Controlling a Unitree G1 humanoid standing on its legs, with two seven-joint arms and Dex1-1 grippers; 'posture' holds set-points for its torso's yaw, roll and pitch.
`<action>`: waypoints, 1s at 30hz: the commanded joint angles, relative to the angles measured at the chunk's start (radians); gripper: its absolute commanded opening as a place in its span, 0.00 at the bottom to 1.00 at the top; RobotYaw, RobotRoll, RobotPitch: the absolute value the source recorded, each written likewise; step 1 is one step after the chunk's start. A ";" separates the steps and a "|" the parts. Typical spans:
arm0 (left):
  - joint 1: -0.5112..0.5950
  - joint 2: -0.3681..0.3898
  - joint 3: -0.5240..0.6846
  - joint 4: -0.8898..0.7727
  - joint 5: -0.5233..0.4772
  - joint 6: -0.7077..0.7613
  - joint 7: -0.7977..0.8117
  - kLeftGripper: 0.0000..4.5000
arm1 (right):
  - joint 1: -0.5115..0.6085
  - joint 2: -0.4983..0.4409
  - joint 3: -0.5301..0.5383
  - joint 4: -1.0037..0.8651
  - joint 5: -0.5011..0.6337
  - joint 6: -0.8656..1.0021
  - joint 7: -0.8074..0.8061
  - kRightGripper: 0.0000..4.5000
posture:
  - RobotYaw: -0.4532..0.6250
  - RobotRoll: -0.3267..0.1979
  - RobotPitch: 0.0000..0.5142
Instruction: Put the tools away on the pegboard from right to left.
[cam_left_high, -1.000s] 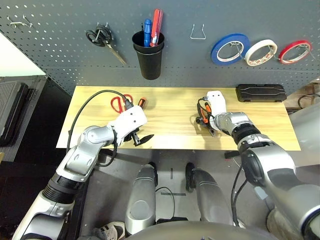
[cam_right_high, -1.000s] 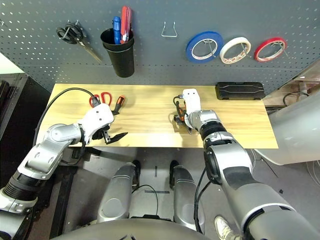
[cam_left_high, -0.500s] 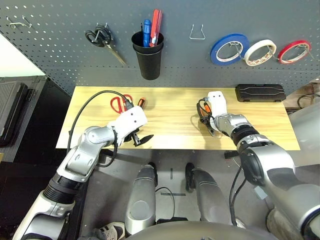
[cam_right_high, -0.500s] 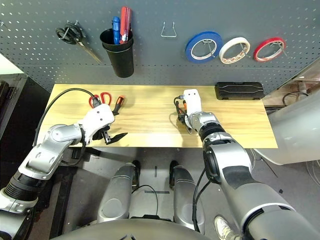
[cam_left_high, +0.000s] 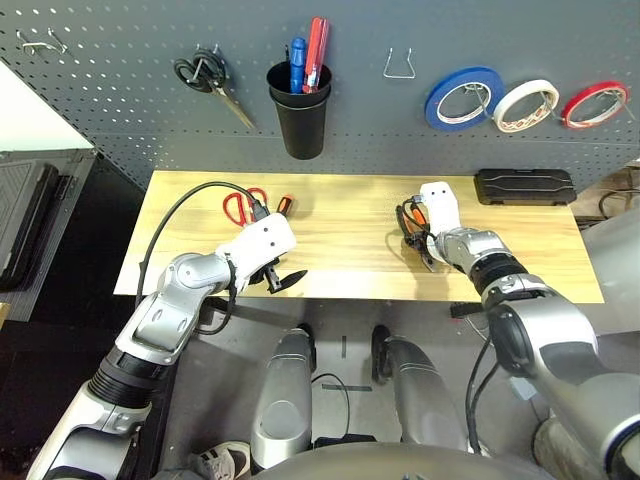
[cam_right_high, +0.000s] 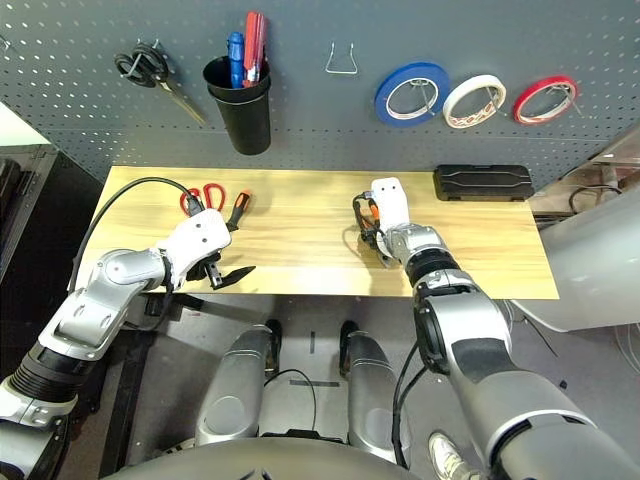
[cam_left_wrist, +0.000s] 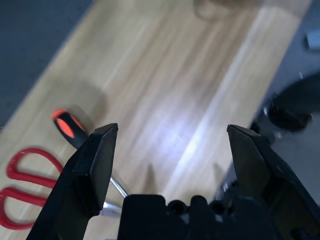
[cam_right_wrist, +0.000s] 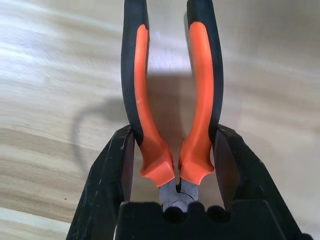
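The right gripper (cam_right_wrist: 171, 170) pinches the pliers (cam_right_wrist: 170, 95) near their head, handles pointing away over the table (cam_left_high: 340, 245). The left gripper (cam_left_wrist: 172, 150) hangs spread at the near edge, with the screwdriver (cam_left_wrist: 70, 127) and red scissors (cam_left_wrist: 17, 192) beyond it, both partly cut off. The pliers' jaws are hidden between the fingers.

Bare counter (cam_left_high: 345, 240) lies open between the two arms. The empty wire hook (cam_left_high: 400, 64) hangs unobstructed, flanked by the black cup (cam_left_high: 302, 105) and blue tape roll (cam_left_high: 462, 97).

Silver arms, white wrists, black cable
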 joint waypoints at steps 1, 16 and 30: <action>0.034 -0.053 0.064 -0.036 -0.096 -0.092 -0.002 1.00 | 0.097 -0.045 0.029 -0.198 -0.013 -0.050 0.057 0.55 | 0.70 0.62 0.52; 0.032 -0.171 0.237 -0.190 -0.351 -0.126 0.058 1.00 | 0.397 -0.108 -0.023 -0.687 0.049 -0.334 0.121 0.55 | 0.72 0.62 0.48; -0.043 -0.173 0.281 -0.260 -0.468 -0.089 0.132 1.00 | 0.465 -0.121 -0.035 -0.851 0.043 -0.500 0.079 0.55 | 0.71 0.62 0.47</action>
